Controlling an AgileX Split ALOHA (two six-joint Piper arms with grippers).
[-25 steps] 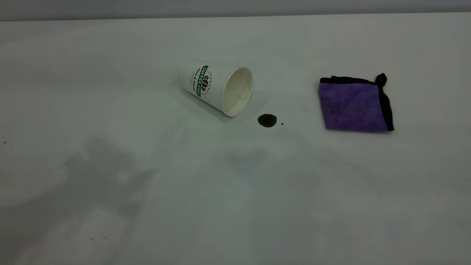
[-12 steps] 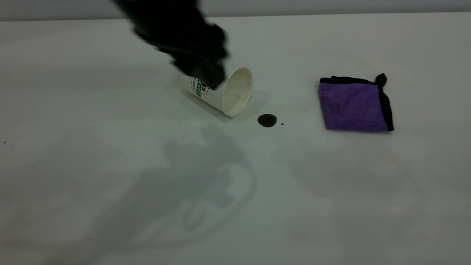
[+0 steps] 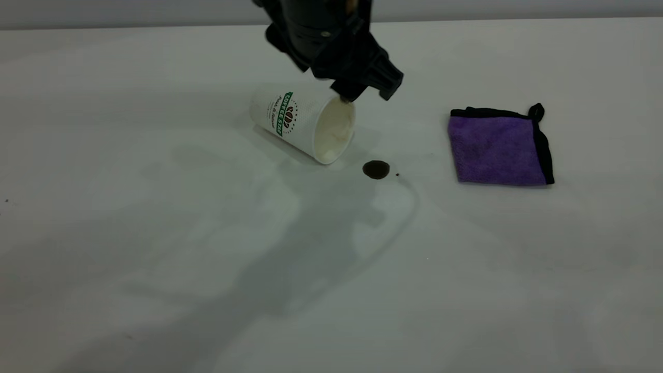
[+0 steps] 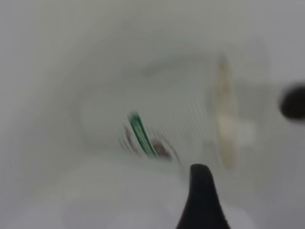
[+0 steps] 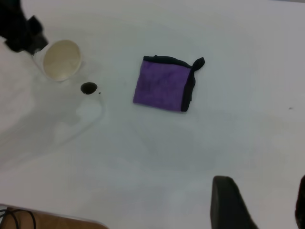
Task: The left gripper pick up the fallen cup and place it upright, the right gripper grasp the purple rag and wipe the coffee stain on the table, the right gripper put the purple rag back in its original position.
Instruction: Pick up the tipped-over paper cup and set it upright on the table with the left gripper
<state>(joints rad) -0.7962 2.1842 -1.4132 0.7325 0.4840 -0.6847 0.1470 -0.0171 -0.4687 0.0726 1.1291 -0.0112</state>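
The fallen cup [image 3: 303,122] lies on its side on the table [image 3: 155,259], its cream mouth facing the coffee stain [image 3: 376,169]. My left gripper [image 3: 365,93] hangs just above the cup's rim, jaws apart and holding nothing. In the left wrist view the cup [image 4: 171,124] is close below one black finger [image 4: 200,191], with the stain [image 4: 293,102] beyond its mouth. The purple rag [image 3: 497,150] lies flat to the right. My right gripper [image 5: 264,205] is open and empty, high above the table, far from the rag [image 5: 164,86], the cup [image 5: 59,59] and the stain [image 5: 88,88]. It is out of the exterior view.
A tiny dark speck [image 3: 397,174] sits just right of the stain. The left arm's shadow falls across the middle of the table. The table's far edge runs along the top of the exterior view. The left gripper [image 5: 21,33] also shows in the right wrist view.
The left arm came into view from the upper left and moved right, from over the cup's body to above its rim. The cup, stain and rag have not moved.
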